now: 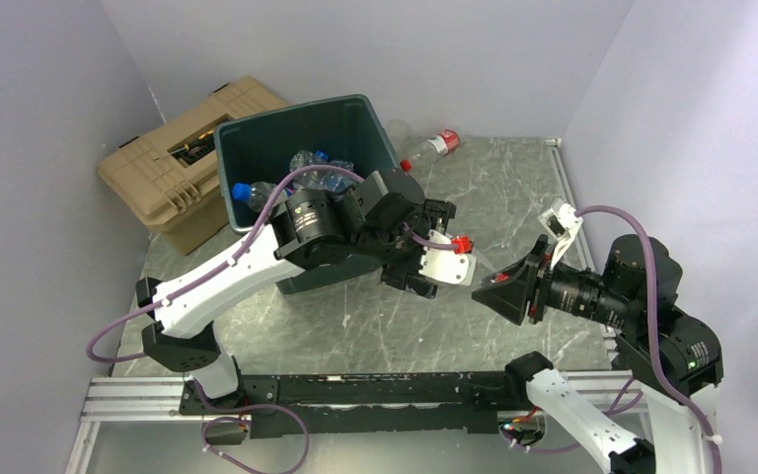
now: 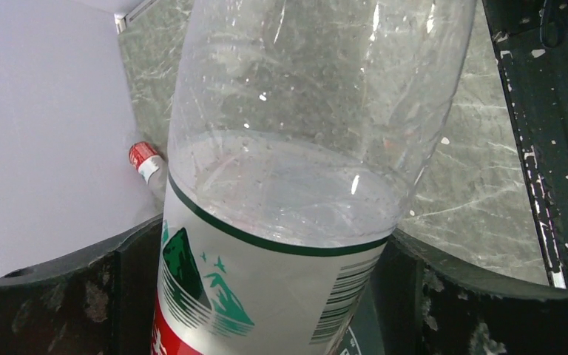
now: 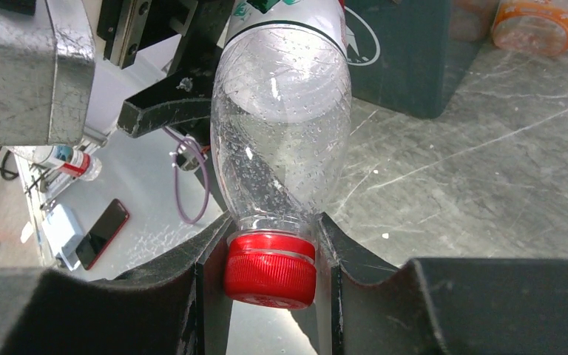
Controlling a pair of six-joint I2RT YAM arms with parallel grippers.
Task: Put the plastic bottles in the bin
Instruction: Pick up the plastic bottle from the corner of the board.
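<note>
Beside bin (image 1: 296, 109): noted right gripper (image 3: 270, 259) clamped on bottle (image 3: 281, 133) red cap (image 3: 270, 274); left gripper (image 2: 270, 310) spread around body, grip undeterminable.

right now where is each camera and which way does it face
top external: above and behind the bases, looking down on grey marbled table, dark green square plastic bin, left arm, right arm
left wrist: on that left arm, facing the clear plastic bottle between black fingers of the left hand
right wrist: on the right arm, facing that bottle's red cap, pinched in the right hand
shared: all three show the bottle
</note>
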